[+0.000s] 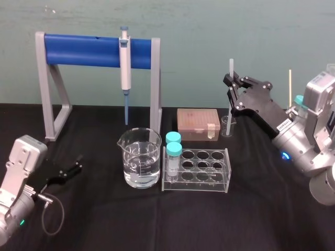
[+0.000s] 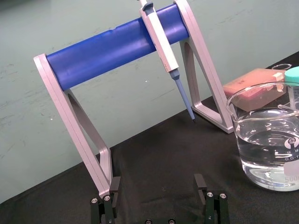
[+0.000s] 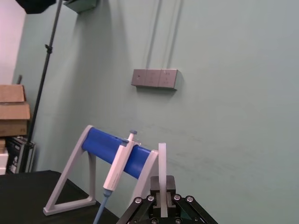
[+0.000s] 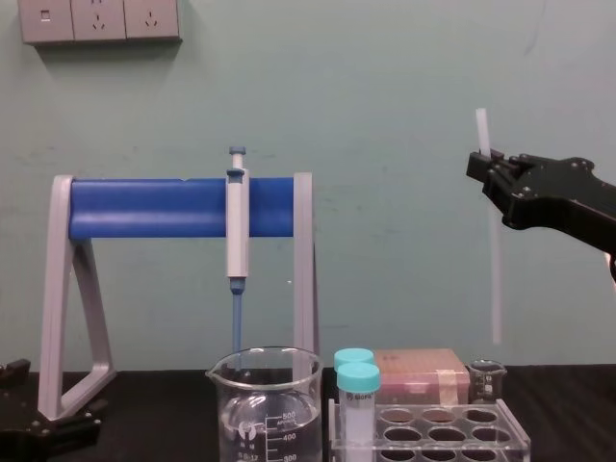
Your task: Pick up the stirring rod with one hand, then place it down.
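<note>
The stirring rod (image 1: 230,112) is a thin translucent white rod, held upright in the air at the back right. My right gripper (image 1: 229,83) is shut on its upper part, and a short end sticks out above the fingers. The chest view shows the rod (image 4: 495,279) hanging from the gripper (image 4: 481,166), with its lower end just above a small glass beaker (image 4: 487,375). In the right wrist view the rod (image 3: 162,163) stands up between the closed fingers of the gripper (image 3: 162,205). My left gripper (image 1: 73,170) rests low at the near left, open and holding nothing.
A grey stand with a blue bar (image 1: 84,50) carries a pipette (image 1: 124,57) at the back. In the middle stand a large beaker of water (image 1: 140,159) and a clear tube rack (image 1: 201,170) with two blue-capped tubes. Behind them lies a pink tip box (image 1: 198,124). A pale stick (image 1: 289,86) stands at far right.
</note>
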{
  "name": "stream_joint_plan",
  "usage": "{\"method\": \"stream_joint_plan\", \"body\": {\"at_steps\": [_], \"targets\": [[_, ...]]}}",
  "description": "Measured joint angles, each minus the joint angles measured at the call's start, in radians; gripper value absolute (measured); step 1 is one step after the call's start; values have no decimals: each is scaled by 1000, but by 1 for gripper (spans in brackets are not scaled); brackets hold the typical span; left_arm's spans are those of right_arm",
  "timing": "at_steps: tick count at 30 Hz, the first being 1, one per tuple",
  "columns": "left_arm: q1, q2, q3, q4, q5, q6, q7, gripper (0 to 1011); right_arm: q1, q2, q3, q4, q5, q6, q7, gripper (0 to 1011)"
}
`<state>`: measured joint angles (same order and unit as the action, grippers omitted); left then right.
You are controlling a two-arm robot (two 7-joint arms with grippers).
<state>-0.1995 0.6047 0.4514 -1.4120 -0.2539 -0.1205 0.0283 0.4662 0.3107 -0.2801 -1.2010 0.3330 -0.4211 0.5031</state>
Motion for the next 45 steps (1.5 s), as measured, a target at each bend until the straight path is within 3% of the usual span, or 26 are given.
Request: {"method": "stream_joint_plan", "body": {"at_steps": [22,45], "targets": [[0,0,0,0,0,0,0,1000,-90,-14,38,-91,-27,98,-56,66],[0,0,0,0,0,0,0,1000,-86,-13,35,-87,-26,94,-54,66]]}}
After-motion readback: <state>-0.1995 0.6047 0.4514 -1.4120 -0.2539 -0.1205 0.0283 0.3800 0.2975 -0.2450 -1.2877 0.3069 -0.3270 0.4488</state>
